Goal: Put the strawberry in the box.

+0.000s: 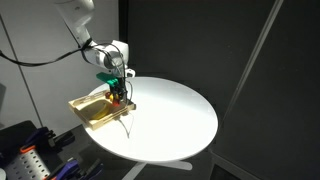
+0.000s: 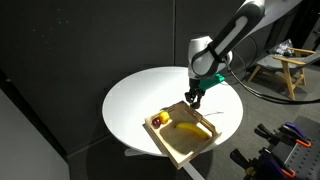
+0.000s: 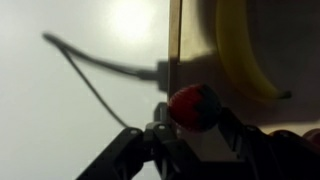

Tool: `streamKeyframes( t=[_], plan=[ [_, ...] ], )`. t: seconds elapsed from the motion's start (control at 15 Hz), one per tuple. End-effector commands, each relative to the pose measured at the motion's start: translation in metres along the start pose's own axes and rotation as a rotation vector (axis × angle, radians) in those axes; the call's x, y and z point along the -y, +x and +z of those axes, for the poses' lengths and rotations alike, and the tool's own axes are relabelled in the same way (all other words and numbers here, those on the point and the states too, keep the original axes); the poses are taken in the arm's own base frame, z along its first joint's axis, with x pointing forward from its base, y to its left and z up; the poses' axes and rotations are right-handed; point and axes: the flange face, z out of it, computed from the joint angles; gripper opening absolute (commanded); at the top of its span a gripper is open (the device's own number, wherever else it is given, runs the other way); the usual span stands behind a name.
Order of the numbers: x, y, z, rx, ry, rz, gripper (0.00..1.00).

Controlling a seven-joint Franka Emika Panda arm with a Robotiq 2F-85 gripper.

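My gripper is shut on the strawberry, a small red lump between the fingertips. In both exterior views the gripper hangs just above a wall of the box, a shallow light-wood tray at the edge of the round white table. In the wrist view the box wall runs upright just above the strawberry, which sits over that wall. Whether the strawberry touches the box cannot be told.
A long yellow banana lies in the box. A small round orange fruit sits in its corner. A thin dark cable lies on the table beside the box. Black curtains stand behind.
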Motion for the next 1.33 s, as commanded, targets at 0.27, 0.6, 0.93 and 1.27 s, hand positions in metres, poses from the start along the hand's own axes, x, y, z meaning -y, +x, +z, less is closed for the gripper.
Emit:
streamKeyframes(
  t=[0.27,0.6,0.93,1.27],
  plan=[
    [0.0,0.003,-0.002,-0.019,0.007,0.004,0.52],
    [0.0,0.003,-0.002,-0.019,0.008,0.005,0.52],
    [0.001,0.002,-0.004,-0.025,0.007,0.001,0.27],
    [0.012,-0.002,-0.014,-0.039,0.005,-0.023,0.27]
  ],
)
